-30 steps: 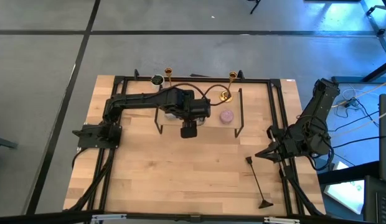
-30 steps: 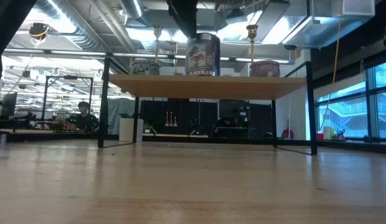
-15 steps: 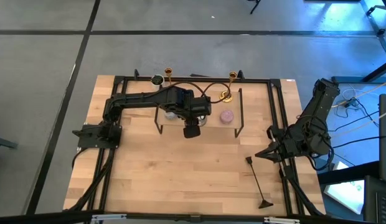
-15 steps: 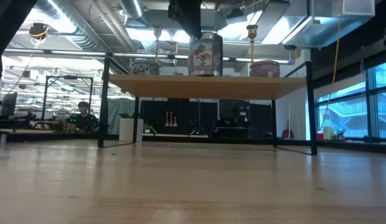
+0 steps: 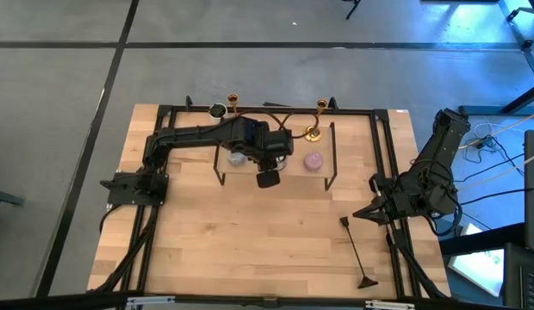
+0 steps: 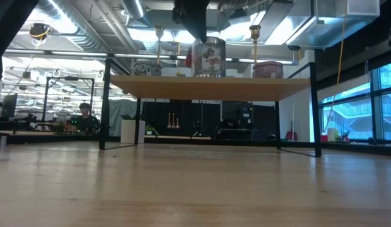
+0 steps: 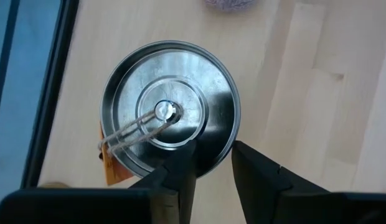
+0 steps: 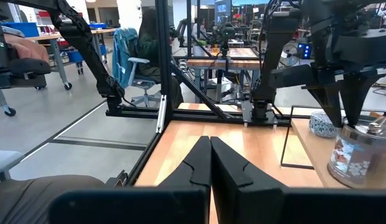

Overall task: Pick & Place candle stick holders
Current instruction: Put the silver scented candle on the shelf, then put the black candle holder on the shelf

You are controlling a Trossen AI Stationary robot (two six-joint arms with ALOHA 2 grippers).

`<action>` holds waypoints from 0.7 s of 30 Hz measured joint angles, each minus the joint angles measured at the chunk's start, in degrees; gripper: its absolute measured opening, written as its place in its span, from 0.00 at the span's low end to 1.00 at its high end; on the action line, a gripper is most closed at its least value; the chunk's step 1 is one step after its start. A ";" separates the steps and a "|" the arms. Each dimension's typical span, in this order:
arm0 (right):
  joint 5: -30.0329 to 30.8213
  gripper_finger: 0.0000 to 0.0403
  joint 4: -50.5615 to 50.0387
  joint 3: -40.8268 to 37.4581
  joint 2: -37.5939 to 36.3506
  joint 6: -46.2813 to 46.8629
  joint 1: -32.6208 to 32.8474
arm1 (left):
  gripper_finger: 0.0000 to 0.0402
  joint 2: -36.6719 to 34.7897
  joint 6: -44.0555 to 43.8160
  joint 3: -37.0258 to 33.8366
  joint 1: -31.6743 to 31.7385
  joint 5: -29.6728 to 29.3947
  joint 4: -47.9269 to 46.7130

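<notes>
We see a raised shelf [image 6: 208, 86] at the table's [image 5: 250, 250] far side; on it two candlesticks [image 5: 233, 106] [image 5: 320, 112] stand behind a tin [image 7: 170, 117], a candle [image 5: 313, 161] to its right

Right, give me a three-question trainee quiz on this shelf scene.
1. True or false: the right gripper is shut.
2. The left gripper hangs over which thing? A the tin; B the pink candle; C a window.
3. How many gold candlesticks stand on the shelf?
Key: 1 true; 2 A; 3 two.
</notes>
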 joint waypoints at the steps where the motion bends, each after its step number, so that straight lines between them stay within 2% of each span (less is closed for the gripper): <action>1: 0.00 0.00 0.00 0.00 0.00 0.01 0.00 | 0.24 0.02 0.35 -0.02 0.10 -0.17 -0.07; 12: -0.02 0.00 -0.02 0.00 0.00 -0.01 0.00 | 0.25 0.40 2.35 1.58 -0.23 -0.20 -1.57; 21: -0.02 0.00 -0.04 0.00 0.00 -0.01 0.00 | 0.34 0.61 3.54 4.20 -1.27 -2.23 -1.67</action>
